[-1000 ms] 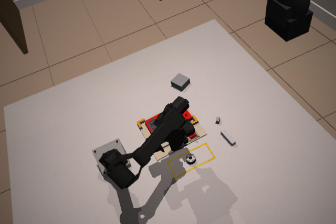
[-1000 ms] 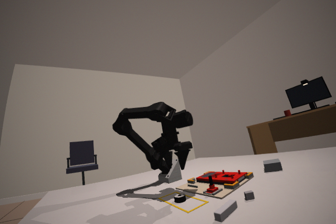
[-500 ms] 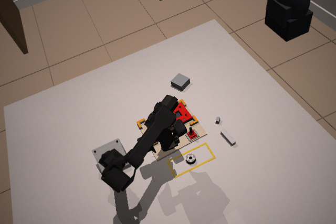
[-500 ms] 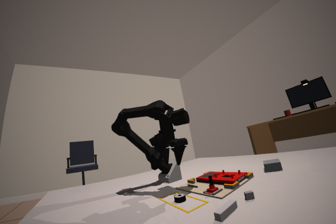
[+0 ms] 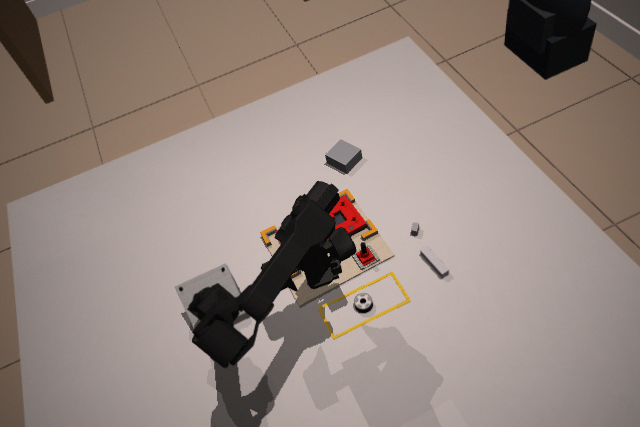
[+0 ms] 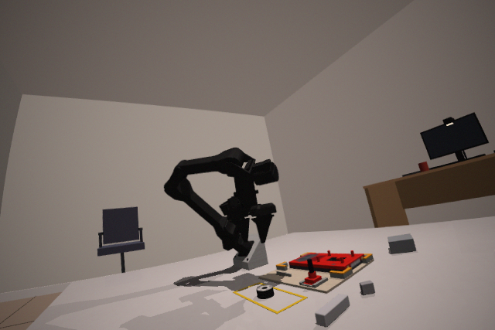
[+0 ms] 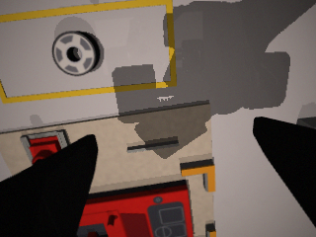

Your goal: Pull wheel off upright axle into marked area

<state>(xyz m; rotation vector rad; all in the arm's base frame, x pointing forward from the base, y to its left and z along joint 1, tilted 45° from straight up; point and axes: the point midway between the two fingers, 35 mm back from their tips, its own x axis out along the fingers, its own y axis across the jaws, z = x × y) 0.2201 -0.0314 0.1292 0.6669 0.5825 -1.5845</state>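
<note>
Wheel lies flat in marked area – looks small, rigid, prob. light; you'd grip across rim. Jaws spread wide, holding nothing.

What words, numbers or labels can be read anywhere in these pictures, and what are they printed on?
No text can be read in any view.
Small white marks on the table, between the tan board and the yellow outline: light coming through the arm's shadow, not writing.
The wheel, the red plate, the grey blocks and the monitor: no writing visible.
</note>
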